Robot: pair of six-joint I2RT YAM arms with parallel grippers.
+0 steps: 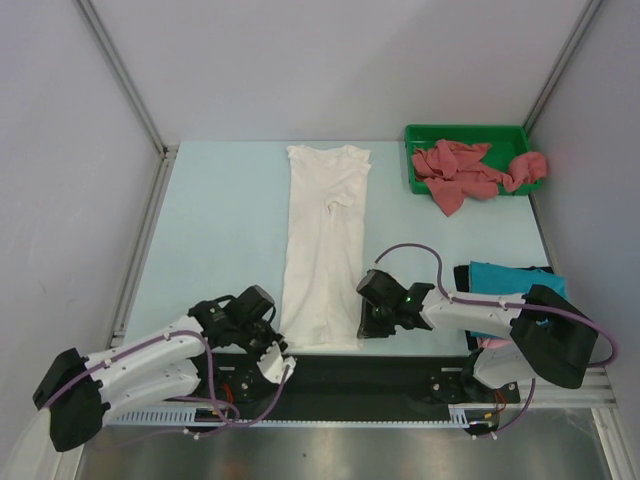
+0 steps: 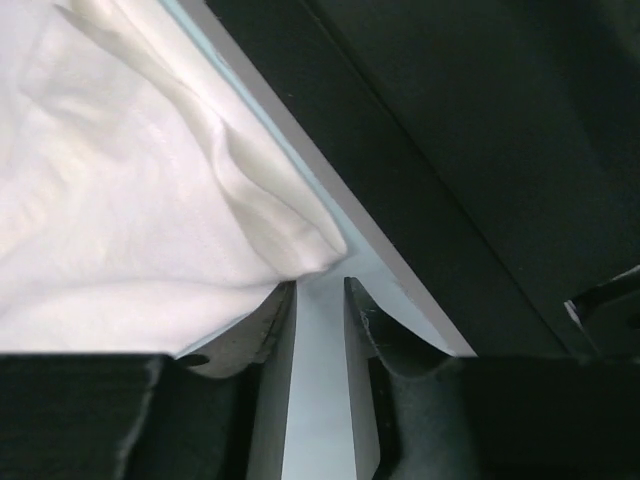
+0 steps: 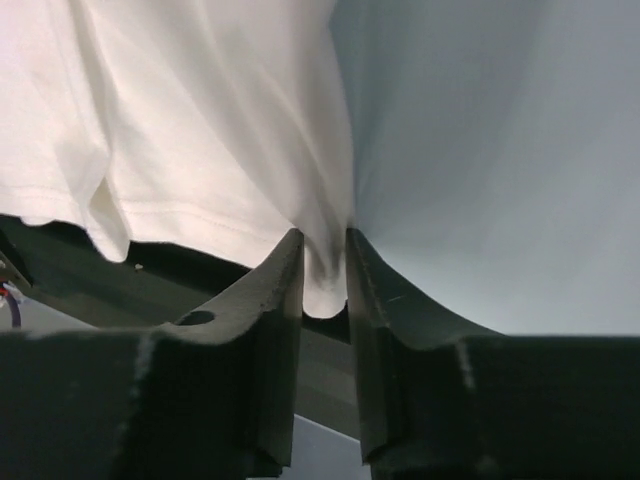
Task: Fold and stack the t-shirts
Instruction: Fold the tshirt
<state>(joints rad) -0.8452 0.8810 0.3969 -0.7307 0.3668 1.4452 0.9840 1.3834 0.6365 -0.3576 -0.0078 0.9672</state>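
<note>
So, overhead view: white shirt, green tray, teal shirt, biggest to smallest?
Largest: white t-shirt, clearly.
Then green tray and teal t-shirt look close; the right arm hides part of the teal one, so unsure.

Pale blue counter (image 1: 220, 230) across the middle of the top view, matte and evenly lit. Closed in on three sides by plain off-white walls: back wall (image 1: 330, 60) along the top, left wall (image 1: 50, 160) and right wall (image 1: 612, 150) slanting down the frame's edges. Bare aluminium posts (image 1: 122, 75) at both far corners, upper left and upper right. Aluminium rail (image 1: 140, 250) down the counter's left edge. Black strip (image 1: 340, 375) along the near edge, lower centre. Brushed grey metal surface (image 1: 330, 455) below it, at the very bottom. Soft, diffuse light throughout, with only faint shadows on the counter.
</note>
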